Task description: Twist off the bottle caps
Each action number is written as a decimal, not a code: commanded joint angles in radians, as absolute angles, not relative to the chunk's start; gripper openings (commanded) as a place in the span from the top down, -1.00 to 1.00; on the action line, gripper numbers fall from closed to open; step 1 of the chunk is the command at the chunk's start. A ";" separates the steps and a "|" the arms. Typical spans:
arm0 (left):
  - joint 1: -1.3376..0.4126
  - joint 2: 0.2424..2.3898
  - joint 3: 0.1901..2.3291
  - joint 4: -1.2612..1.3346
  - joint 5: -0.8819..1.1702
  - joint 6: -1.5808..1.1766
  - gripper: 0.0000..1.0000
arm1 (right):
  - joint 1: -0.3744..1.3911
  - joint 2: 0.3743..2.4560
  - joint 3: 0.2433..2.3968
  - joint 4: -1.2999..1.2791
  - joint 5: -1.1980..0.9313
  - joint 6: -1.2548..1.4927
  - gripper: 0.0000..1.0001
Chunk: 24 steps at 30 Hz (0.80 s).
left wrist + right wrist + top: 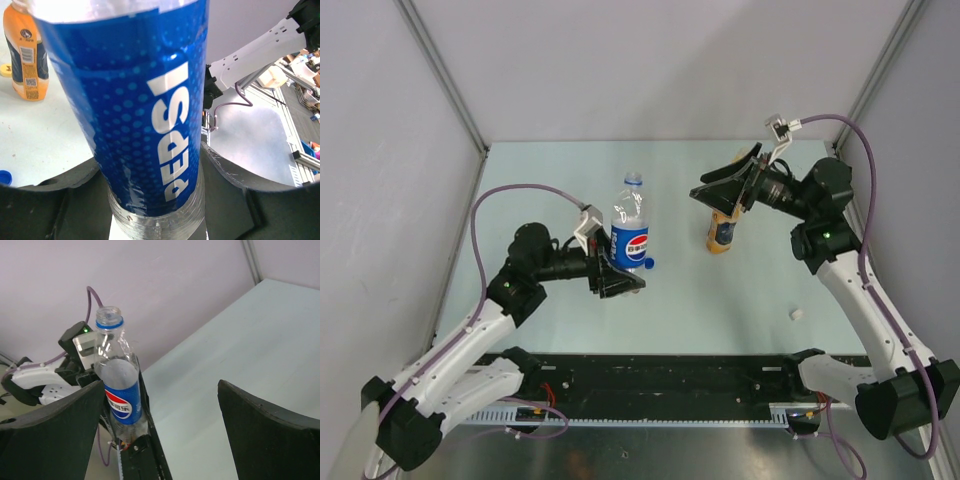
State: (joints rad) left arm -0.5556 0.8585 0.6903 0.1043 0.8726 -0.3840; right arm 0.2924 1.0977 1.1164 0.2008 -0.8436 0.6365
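A clear water bottle [630,228] with a blue Pepsi label is held upright in the air above the table's middle. My left gripper [620,272] is shut on its lower body, and the jaws press both sides of the bottle [150,115]. Its mouth [109,319] is bare, with only a blue ring. A blue cap [649,265] lies on the table below it. My right gripper [730,178] hangs open and empty above a short orange bottle [722,232], hiding its top. A yellow cap [5,70] lies by that orange bottle [27,55]. A white cap [796,313] lies at the near right.
The pale green table [720,300] is walled by grey panels on the left, back and right. A black rail [660,385] with the arm bases runs along the near edge. The right arm's links [850,290] stand over the right side.
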 commanded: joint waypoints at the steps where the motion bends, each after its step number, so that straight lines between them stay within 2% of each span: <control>1: -0.558 0.891 0.672 0.151 0.894 -0.381 1.00 | 0.290 1.119 1.125 0.282 -0.891 0.713 -0.99; 16: -0.631 1.014 0.706 0.161 0.892 -0.335 1.00 | 0.380 1.253 1.125 0.420 -0.885 0.816 -0.95; 24: -0.637 1.017 0.698 0.161 0.897 -0.330 1.00 | 0.439 1.324 1.124 0.529 -0.890 0.887 -0.72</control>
State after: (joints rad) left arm -0.6296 1.0229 0.6765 0.1112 0.8726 -0.3576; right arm 0.4202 1.3155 1.1164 0.4198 -0.8806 0.8394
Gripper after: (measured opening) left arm 0.622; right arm 0.892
